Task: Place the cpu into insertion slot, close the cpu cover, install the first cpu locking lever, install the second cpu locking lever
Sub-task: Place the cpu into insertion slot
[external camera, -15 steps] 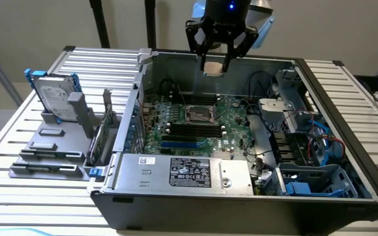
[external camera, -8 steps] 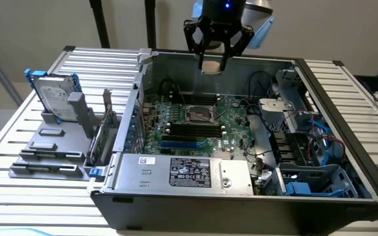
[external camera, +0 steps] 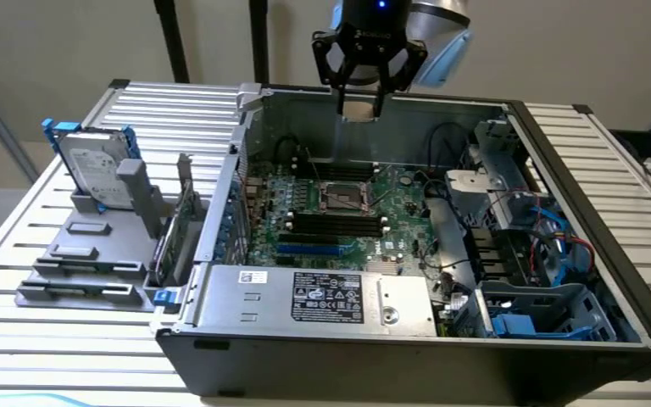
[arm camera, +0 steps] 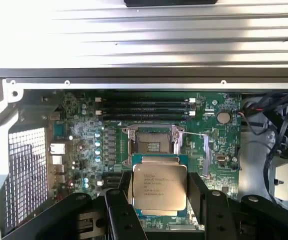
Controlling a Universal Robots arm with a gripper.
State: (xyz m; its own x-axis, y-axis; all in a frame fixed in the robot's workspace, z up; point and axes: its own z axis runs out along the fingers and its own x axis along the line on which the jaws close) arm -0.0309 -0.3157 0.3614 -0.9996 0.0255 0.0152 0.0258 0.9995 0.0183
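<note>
Slatted metal table point(external camera: 597, 170), open black computer case point(external camera: 416, 369). Black gripper point(external camera: 361, 108) clenches flat silver-grey square cpu point(arm camera: 160, 186), well above square black insertion slot point(arm camera: 152, 145).

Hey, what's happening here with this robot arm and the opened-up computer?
The robot arm's gripper is holding the cpu clamped between its fingers, up in the air above the open computer case. The insertion slot sits on the green motherboard below it. The cpu has not been set into the slot yet.
</note>
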